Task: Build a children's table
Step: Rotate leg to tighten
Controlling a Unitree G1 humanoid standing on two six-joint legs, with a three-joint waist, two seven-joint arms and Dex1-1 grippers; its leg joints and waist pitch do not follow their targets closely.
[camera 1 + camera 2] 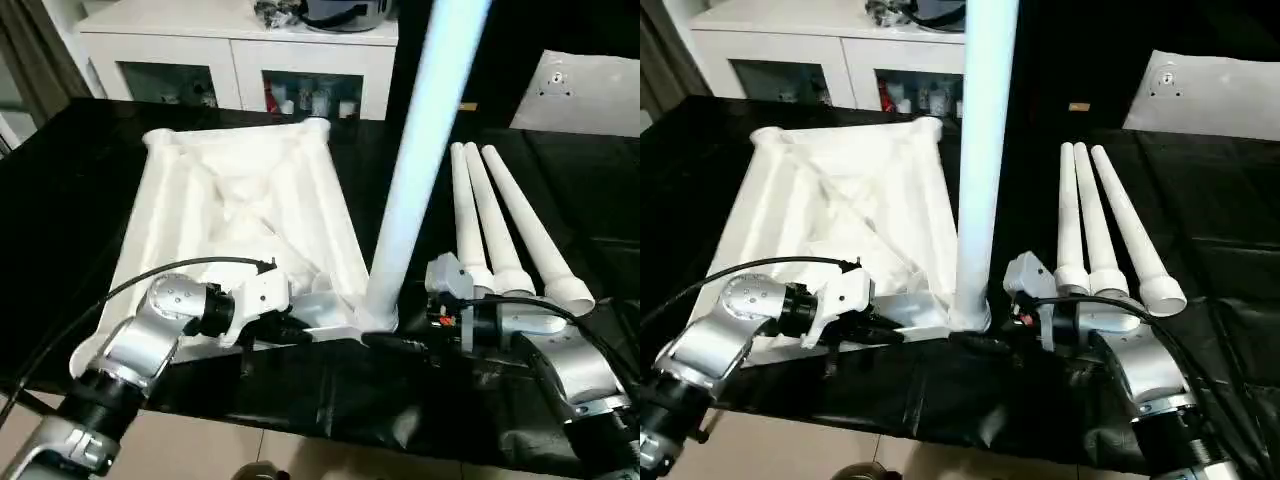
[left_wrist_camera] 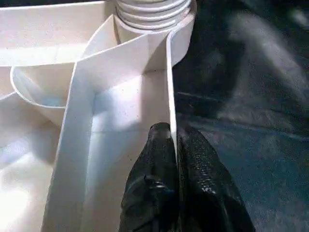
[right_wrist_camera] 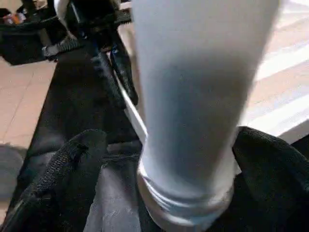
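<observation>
No writing was readable anywhere. The white tabletop (image 1: 240, 215) lay ribbed side up on the black counter (image 1: 560, 190). The left tool (image 2: 175, 145) reached in from the near left, its fingers pinched onto the tabletop's near edge wall. The right tool (image 3: 159, 179) reached in from the near right, its fingers on either side of the upright leg (image 1: 980, 170) standing in the tabletop's near right corner socket. The left wrist view showed the leg's ridged end seated there. Three spare legs (image 1: 500, 225) lay side by side on the right.
</observation>
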